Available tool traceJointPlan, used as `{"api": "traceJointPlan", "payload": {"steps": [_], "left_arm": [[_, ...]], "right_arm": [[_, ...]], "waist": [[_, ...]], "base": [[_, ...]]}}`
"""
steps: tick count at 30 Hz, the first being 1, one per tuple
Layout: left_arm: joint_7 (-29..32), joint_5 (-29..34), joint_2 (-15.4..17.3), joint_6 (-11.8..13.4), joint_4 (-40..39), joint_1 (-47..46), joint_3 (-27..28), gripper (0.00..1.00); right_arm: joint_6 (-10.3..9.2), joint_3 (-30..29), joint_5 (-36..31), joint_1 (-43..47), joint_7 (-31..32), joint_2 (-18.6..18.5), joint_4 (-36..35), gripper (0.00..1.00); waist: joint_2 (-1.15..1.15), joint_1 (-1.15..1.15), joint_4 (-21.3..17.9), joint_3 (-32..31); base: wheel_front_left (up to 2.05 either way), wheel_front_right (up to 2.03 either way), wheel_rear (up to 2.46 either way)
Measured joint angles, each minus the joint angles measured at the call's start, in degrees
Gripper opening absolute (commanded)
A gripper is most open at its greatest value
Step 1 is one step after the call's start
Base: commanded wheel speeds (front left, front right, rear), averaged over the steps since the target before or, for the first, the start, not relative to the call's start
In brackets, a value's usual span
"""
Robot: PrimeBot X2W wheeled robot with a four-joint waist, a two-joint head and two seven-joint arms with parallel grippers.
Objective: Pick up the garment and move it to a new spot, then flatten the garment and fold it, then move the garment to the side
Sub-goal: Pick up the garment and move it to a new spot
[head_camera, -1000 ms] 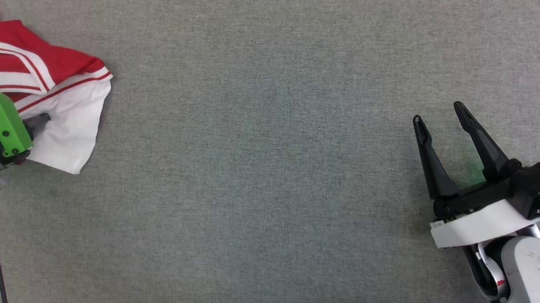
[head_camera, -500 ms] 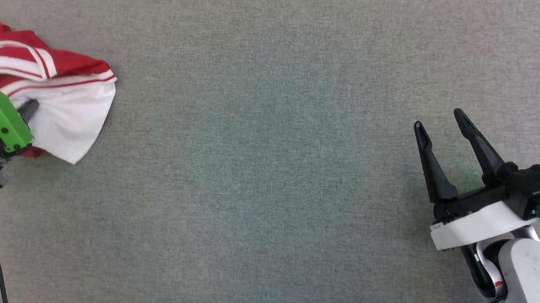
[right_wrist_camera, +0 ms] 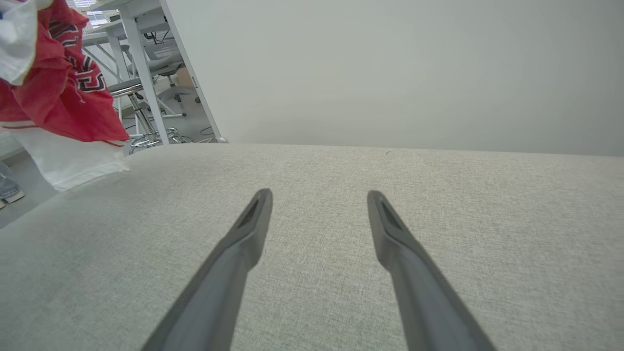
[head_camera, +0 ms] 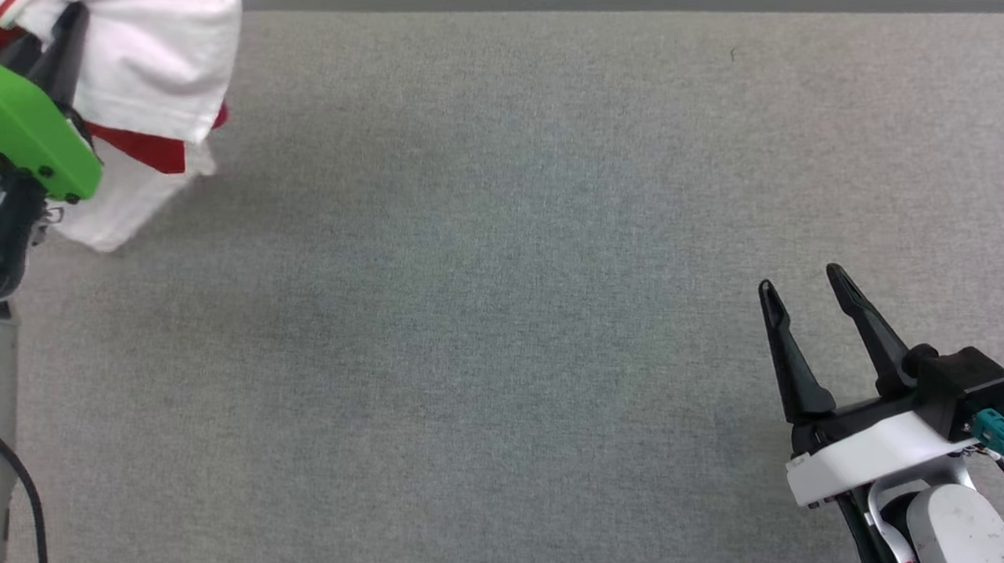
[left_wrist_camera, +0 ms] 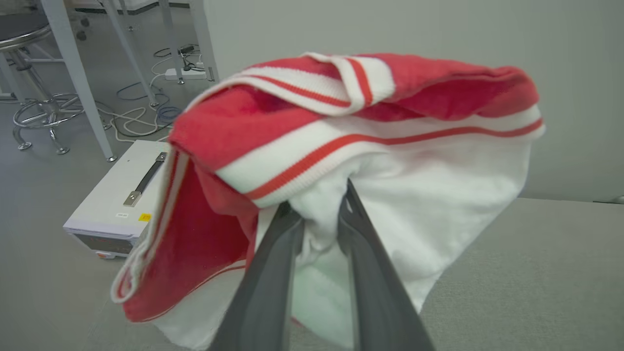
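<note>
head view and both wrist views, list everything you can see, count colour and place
garment: one, red with white sleeve and red-and-white striped trim, held up above the left side of the table top
table top: one, grey fabric, across the head view
wall: one, pale grey, behind the table top
box: one, white with a dark handle, on the floor beyond the garment
stool: one, dark seat on a chrome base, on the floor at the far left
cables: several, white and dark, on the floor
table legs: several, white, near the stool
left gripper: one, dark, jaws closed on the garment's white cloth
right gripper: one, dark, jaws open, over the table top at lower right
</note>
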Motion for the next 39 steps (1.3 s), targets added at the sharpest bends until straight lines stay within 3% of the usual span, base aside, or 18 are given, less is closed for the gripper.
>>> {"api": "traceJointPlan", "payload": {"steps": [7,15,21,28,31,36,37,38,39], "left_arm": [[1.1,0.3,-3.3,1.6,-9.1,3.0,-2.8,0.00],[-0.7,0.6,-10.9,4.6,-12.3,4.0,-6.3,0.00],[-3.6,0.8,-17.0,4.8,-8.8,4.2,-9.8,0.00],[-10.2,2.3,-24.5,5.8,0.4,8.3,-14.2,0.00],[-12.3,2.5,-26.4,6.1,5.7,11.5,-17.6,0.00],[-14.2,0.7,-26.9,6.1,11.6,14.3,-24.5,0.00],[-14.2,-0.9,-26.9,6.3,12.1,14.6,-26.7,0.45],[-14.2,-1.8,-26.9,6.9,12.3,14.6,-28.4,1.00],[-14.2,-2.6,-26.9,7.5,12.6,14.6,-30.6,1.00]], "right_arm": [[0.00,-0.9,0.1,2.1,0.0,1.1,-0.1,1.00],[0.00,-0.9,0.4,2.9,-0.2,1.5,-0.4,1.00],[0.00,-1.1,0.5,2.9,-0.2,1.7,-0.8,1.00],[0.00,-2.2,0.6,2.8,-0.2,1.8,-1.0,1.00],[0.00,-2.4,0.7,2.8,-0.2,1.9,-1.2,1.00],[0.00,-2.6,0.7,2.4,-0.2,2.0,-1.3,1.00],[0.00,-2.5,0.7,2.2,-0.2,2.1,-1.3,1.00],[0.00,-2.5,0.7,2.1,-0.2,2.1,-1.3,1.00],[0.00,-2.4,0.7,1.9,-0.2,2.1,-1.3,1.00]], "waist": [[0.00,0.00,-1.4,-5.6],[0.00,0.00,-6.1,-8.5],[0.00,0.00,-10.5,-8.8],[0.00,0.00,-15.3,-7.4],[0.00,0.00,-16.8,-6.4],[0.00,0.00,-18.3,-4.6],[0.00,0.00,-18.5,-4.2],[0.00,0.00,-18.6,-4.0],[0.00,0.00,-18.8,-3.7]], "base": [[0.00,0.00,0.00],[0.00,0.00,0.00],[0.00,0.00,0.00],[0.00,0.00,0.00],[0.00,0.00,0.00],[0.00,0.00,0.00],[0.00,0.00,0.00],[0.00,0.00,0.00],[0.00,0.00,0.00]]}}
